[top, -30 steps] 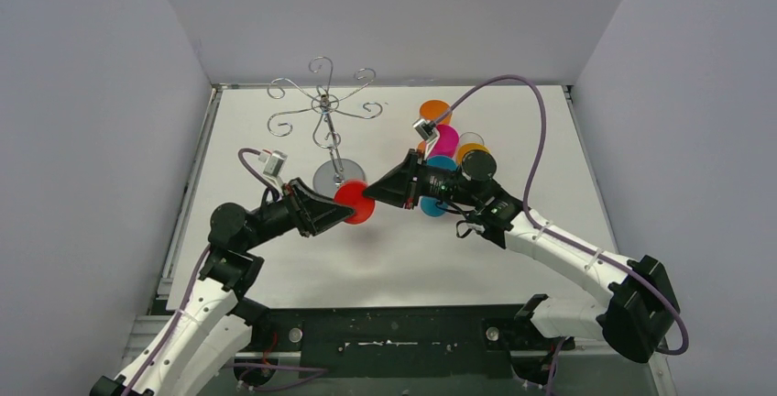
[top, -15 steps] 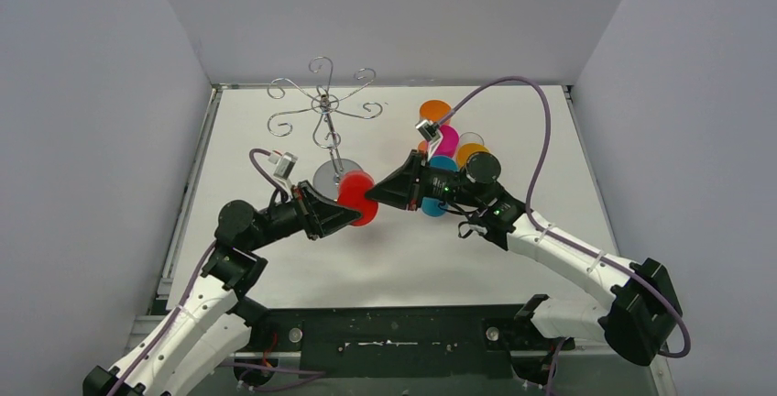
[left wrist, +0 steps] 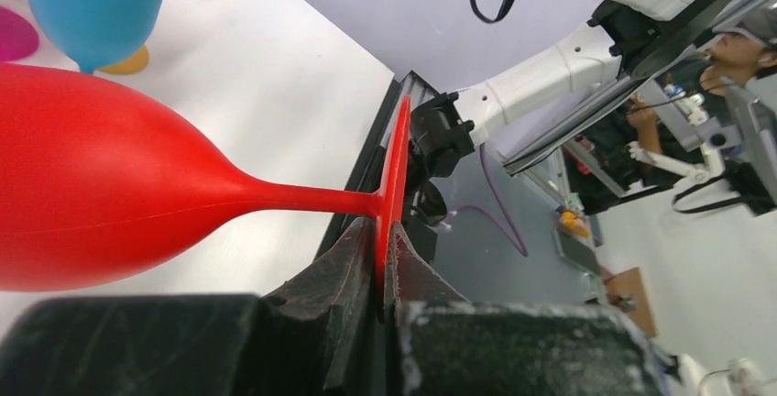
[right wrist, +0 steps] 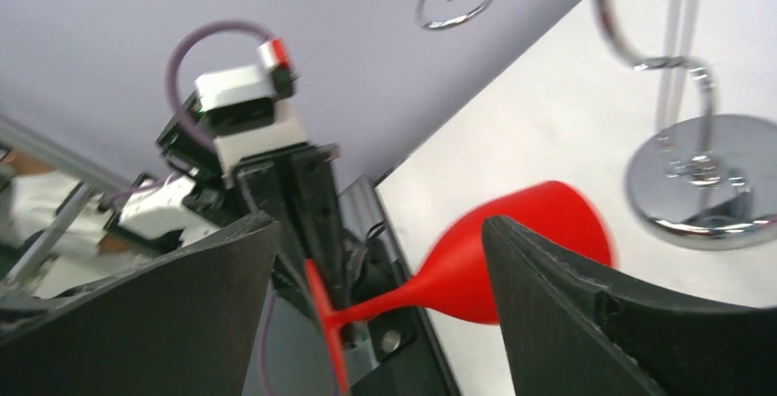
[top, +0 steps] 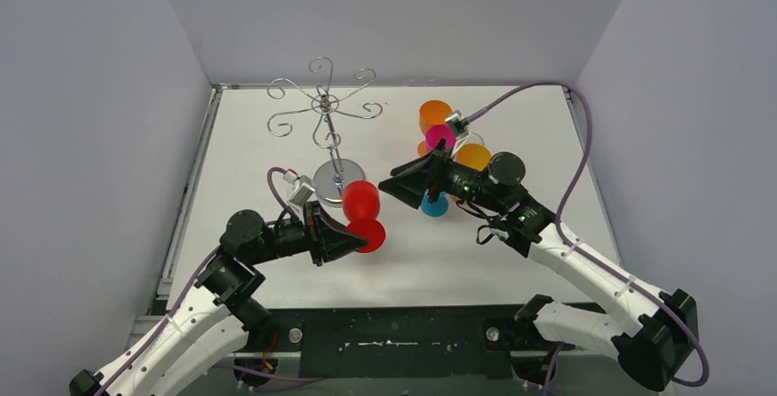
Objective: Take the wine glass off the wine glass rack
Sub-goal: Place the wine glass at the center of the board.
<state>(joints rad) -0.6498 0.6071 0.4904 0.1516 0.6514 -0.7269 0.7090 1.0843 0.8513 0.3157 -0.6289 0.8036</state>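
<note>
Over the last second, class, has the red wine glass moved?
Yes. The red wine glass, held in the left gripper, has shifted toward the near edge of the table, away from the rack base.

place: robot lab test cell | enclosure: plain pale grey panel walls (top: pixel 92 139) around a flat white tabletop (top: pixel 476 258) | rig: white-and-black robot arms (top: pixel 586 272) on a black metal base plate (top: pixel 403 334) | beyond: grey metal frame struts (left wrist: pixel 568 126), a person (left wrist: pixel 733 46)

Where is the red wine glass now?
The red wine glass is left of centre in the top view, just nearer than the round base of the wine glass rack, its foot pinched by the fingers of the left gripper.
</note>
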